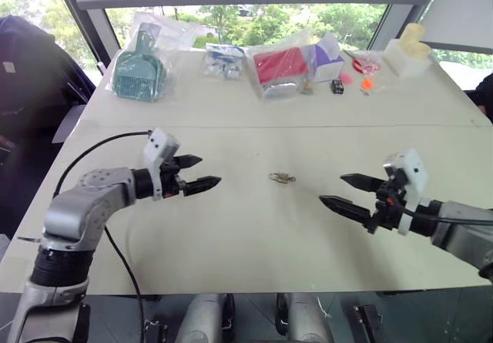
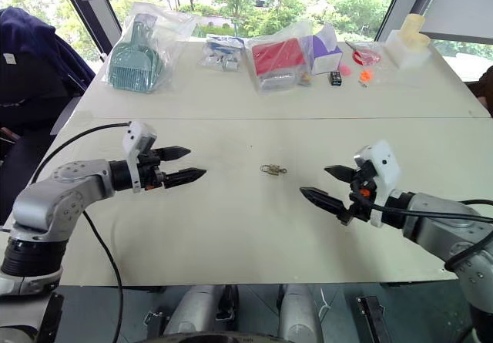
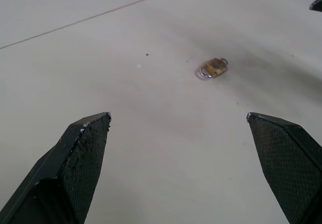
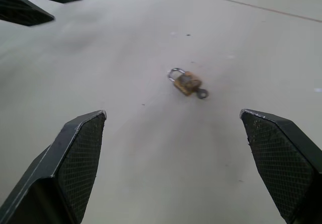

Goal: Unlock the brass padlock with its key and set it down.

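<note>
A pale tabletop (image 1: 231,235) fills the scene, seen from above and behind two robot arms; the brass padlock (image 1: 282,177) lies flat on the bare surface near the middle of the table, between the two grippers and touching neither; it is tiny, with a dull yellow body, a thin silvery shackle loop at one end and a small ring-shaped piece at the other end, which may be the head of a key, though that is too small to tell. The left gripper (image 1: 198,172) hovers to the left of the padlock, its two black fingers spread wide apart and holding nothing, pointing across the table toward the lock; the right gripper (image 1: 347,191) hovers to the right of the padlock, its fingers likewise spread wide and empty, pointing back toward the lock; both grippers are well apart from it. Along the far edge of the table, by a window, sit several items: a teal dustpan in a clear bag (image 1: 140,72) at the left, a small bag of silvery parts (image 1: 224,60), a red box in a clear bag (image 1: 281,68), a purple and white box (image 1: 327,58), a few small red and orange pieces (image 1: 365,73), and a cream-coloured block (image 1: 407,52) at the right.
</note>
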